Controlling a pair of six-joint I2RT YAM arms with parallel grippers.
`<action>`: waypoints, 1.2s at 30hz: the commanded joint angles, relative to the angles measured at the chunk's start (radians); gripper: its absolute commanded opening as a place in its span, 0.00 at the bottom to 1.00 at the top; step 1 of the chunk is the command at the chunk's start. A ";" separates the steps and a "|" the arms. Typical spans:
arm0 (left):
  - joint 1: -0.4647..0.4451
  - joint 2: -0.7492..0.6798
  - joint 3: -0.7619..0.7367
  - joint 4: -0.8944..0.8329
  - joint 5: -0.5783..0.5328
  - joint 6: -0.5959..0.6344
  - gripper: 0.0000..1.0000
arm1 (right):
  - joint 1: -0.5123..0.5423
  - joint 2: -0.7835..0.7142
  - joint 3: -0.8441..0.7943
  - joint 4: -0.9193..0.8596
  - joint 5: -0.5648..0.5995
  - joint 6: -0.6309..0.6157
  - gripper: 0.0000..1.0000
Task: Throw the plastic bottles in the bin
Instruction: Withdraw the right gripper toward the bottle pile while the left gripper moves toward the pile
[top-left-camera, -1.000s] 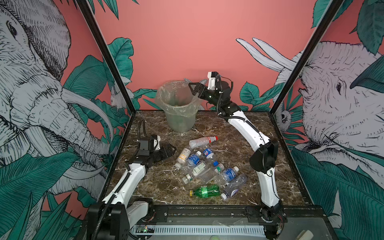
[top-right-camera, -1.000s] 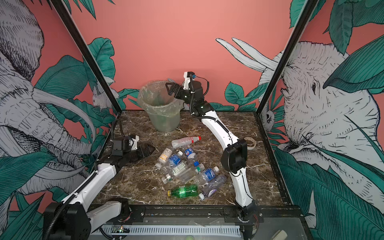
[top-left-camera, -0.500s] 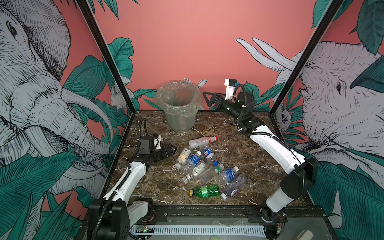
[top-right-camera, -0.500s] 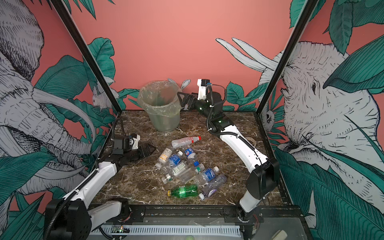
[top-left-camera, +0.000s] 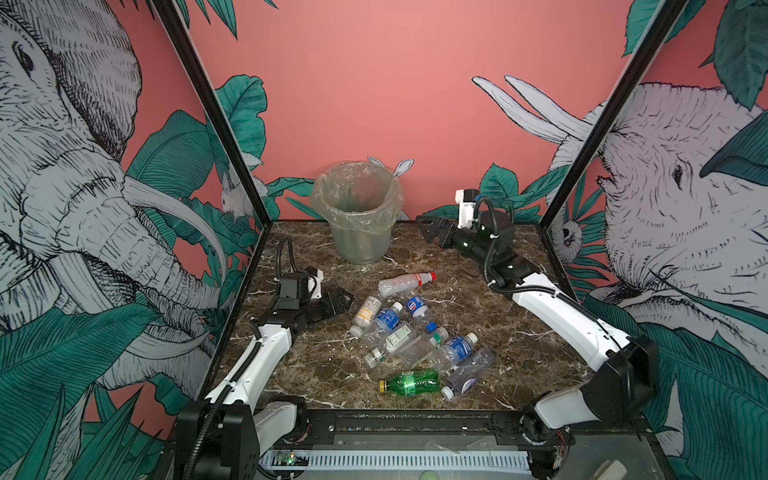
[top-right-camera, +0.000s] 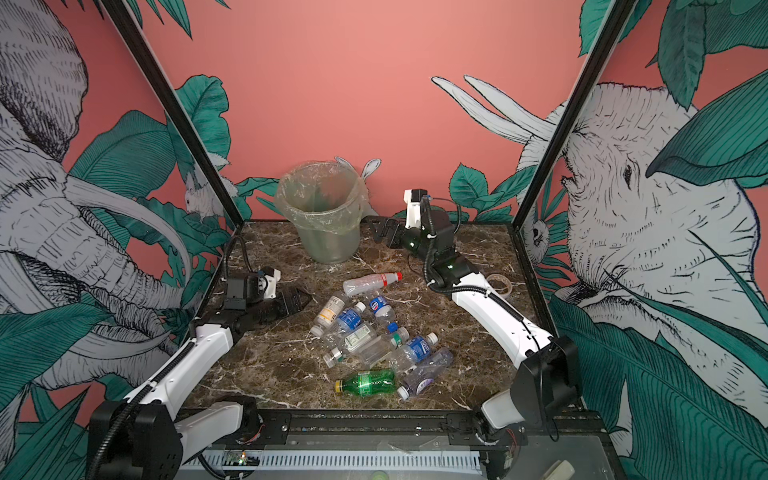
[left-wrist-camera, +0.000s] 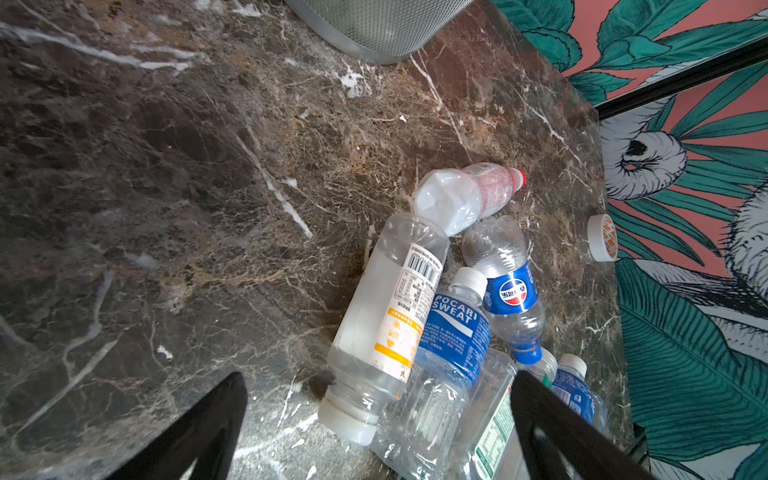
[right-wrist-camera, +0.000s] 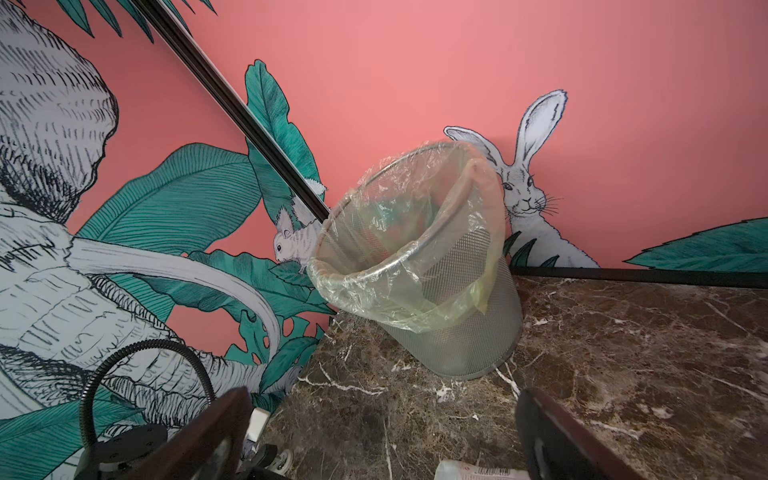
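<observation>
The bin (top-left-camera: 360, 232) stands at the table's (top-left-camera: 515, 357) back — the plastic bottles (top-left-camera: 409, 332) lie before it.

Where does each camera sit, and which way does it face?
Top views: high in front, looking down and back at bottles, bin; left arm, right arm show.
Left wrist: on the left arm, looking down at bottles and bin base; open jaws show.
Right wrist: on the right arm, facing bin and back wall; open jaws show.
Shared: bin in every view.

The round grey mesh bin (left-wrist-camera: 374, 29) is running past the left wrist view's edge; far from it, a clear plastic bottle (right-wrist-camera: 469, 471) is getting cropped.
</observation>
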 joint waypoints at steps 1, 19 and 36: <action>0.002 -0.014 0.008 -0.026 0.007 0.023 0.99 | -0.005 -0.032 -0.038 -0.002 0.015 0.006 0.99; 0.000 0.031 -0.003 -0.022 0.012 0.068 0.99 | -0.018 -0.137 -0.226 -0.149 0.056 0.016 0.99; -0.109 0.161 0.103 -0.070 0.000 0.115 0.99 | -0.030 -0.189 -0.427 -0.204 0.083 0.082 0.99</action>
